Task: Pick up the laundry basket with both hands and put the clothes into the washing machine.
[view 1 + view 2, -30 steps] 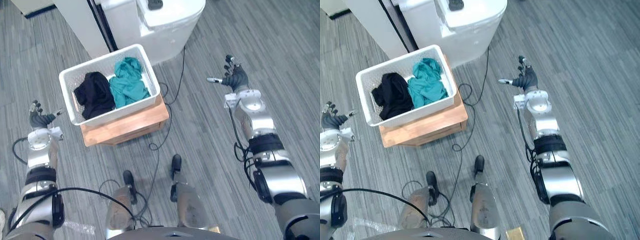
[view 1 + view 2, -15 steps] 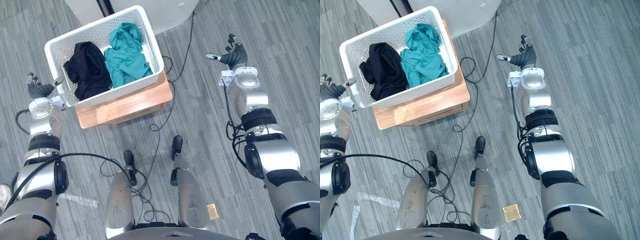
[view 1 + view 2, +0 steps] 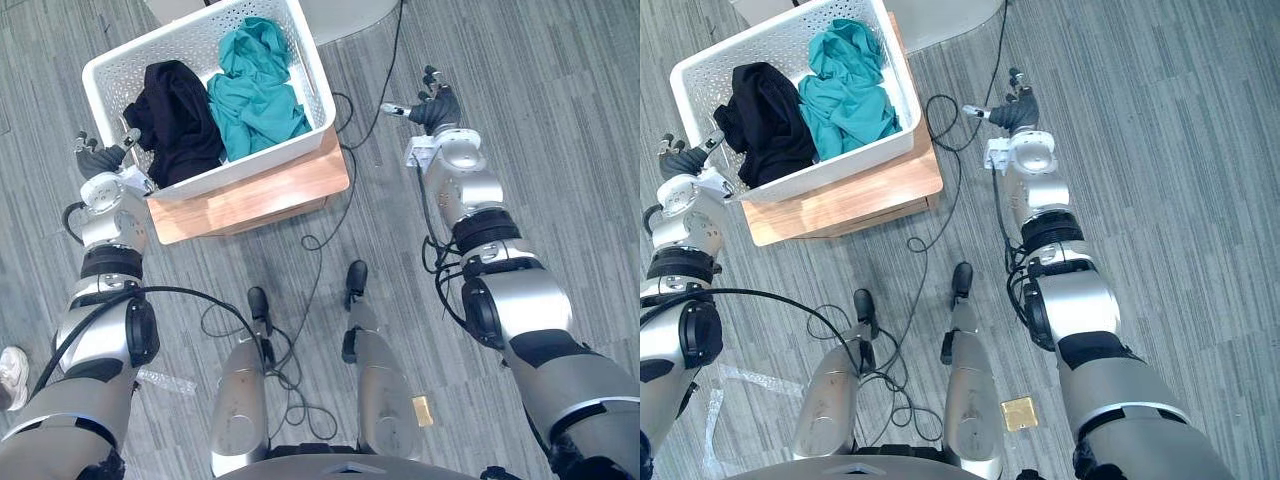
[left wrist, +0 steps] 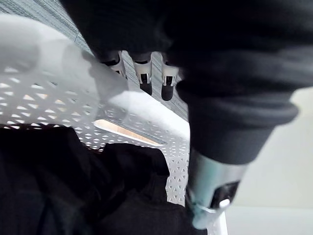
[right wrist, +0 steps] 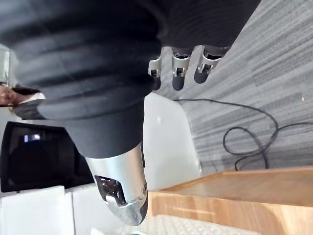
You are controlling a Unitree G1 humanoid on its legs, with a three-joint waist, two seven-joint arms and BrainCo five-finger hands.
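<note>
Hovering with open fingers (image 4: 146,78): left hand (image 3: 100,162) at rim of white perforated plastic laundry basket (image 3: 250,166), right hand (image 3: 436,106) well apart over grey floor (image 3: 560,120).

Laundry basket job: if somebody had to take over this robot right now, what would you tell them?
Left hand: open at the basket's left end, fingers outside the rim and thumb over the inside, no grip yet.
Right hand: open, in the air, well apart from the basket's right end.
The basket sits on a wooden stand and holds a black garment and a teal garment.
Done: only the left hand's approach.
Left: bring the right hand in, grip both ends, lift, and put the clothes into the washer.
</note>
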